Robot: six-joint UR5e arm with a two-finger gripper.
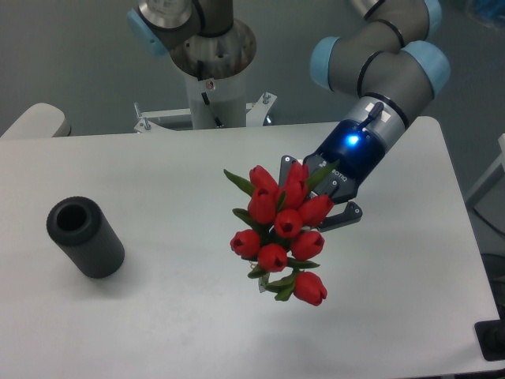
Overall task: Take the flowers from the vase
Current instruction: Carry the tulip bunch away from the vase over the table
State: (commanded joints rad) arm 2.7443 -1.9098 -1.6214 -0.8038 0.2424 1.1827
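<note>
- Red flowers (281,229) hang above the white surface (410,316), clamped at the stems by the end effector (335,197) at their 2 o'clock.
- Dark grey vase (84,237) stands well apart, at their 9 o'clock.

flowers (281,229): 1 bunch, about 9 red buds | vase (85,237): 1 | table (189,324): 1

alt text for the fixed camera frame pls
The robot arm's pincer holds the flowers, red tulip buds with green leaves, over the white table. The dark cylindrical vase stands empty at the left, well apart from the bunch.
</note>
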